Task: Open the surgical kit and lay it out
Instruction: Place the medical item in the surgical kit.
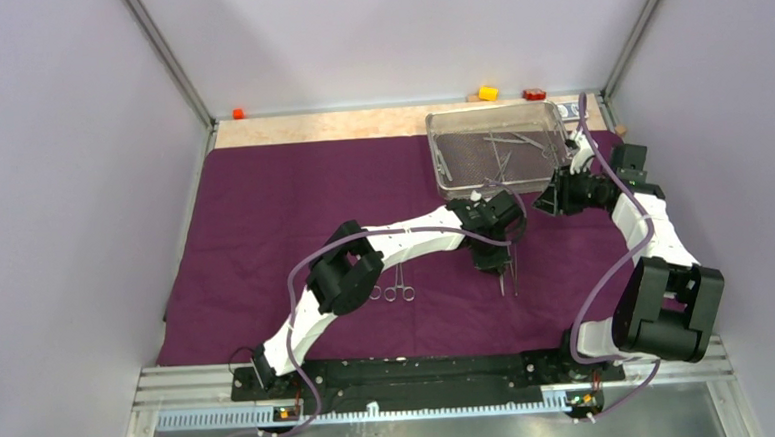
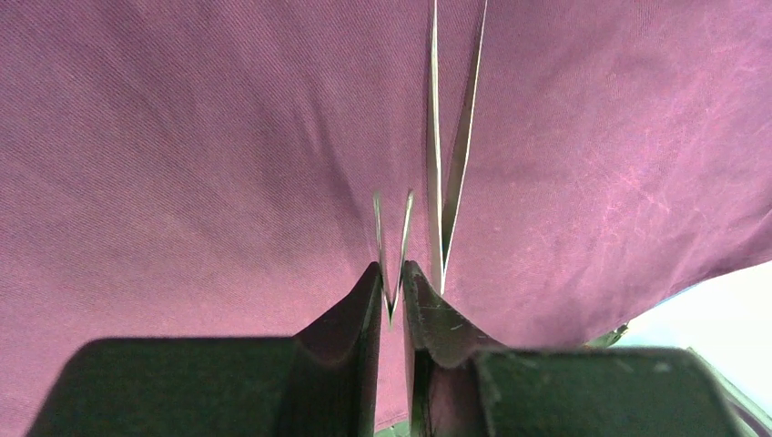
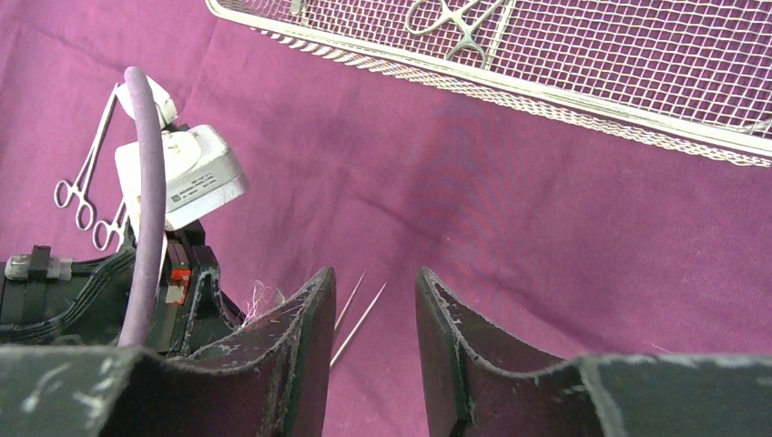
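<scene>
Purple cloth spread flat over tabletop. Two ring-handled clamps lie on cloth beside left arm's elbow. Further in, left claw clenched on tweezers, prongs spreading away from fingers. Second tweezers just beside, on cloth. Right claw released, nothing between fingers, over cloth near tray's near right corner. Wire-mesh tray on cloth's far right part, more instruments inside. Far edge: orange block, yellow block, red block.

Yellow block, red block (far edge).
</scene>
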`<state>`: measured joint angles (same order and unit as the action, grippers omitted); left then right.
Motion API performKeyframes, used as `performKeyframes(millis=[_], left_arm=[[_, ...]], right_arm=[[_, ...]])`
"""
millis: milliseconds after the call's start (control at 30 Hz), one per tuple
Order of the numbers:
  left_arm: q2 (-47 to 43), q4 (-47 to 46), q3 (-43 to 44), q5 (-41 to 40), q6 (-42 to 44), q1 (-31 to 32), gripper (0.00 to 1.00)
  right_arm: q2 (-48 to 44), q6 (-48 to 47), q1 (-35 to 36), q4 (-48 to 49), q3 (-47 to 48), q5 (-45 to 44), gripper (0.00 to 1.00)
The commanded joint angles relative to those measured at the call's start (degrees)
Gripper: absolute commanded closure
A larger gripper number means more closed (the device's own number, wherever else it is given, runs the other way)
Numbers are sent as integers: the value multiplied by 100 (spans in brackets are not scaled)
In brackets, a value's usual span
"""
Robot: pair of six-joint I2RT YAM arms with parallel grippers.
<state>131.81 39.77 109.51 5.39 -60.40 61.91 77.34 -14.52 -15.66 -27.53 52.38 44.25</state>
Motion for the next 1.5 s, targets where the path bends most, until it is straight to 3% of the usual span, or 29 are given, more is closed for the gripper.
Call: performKeyframes(millis=[0,933,1300,1467], left_arm=[[133,-65,169,98,-110,-54,81],[39,-447,-313,388,-148,-146,73],[-918,-791,-791,-455,572,-144,60],[-1494,-1123,-1054,-1018,1282,-149,46]], right_arm=[[-8,-94,-76,51,71,137,63],[38,-130,-76,9,78,201,63],[-394,233,-77,455,136,132,61],[-320,487,-10,772,489,-121,59]])
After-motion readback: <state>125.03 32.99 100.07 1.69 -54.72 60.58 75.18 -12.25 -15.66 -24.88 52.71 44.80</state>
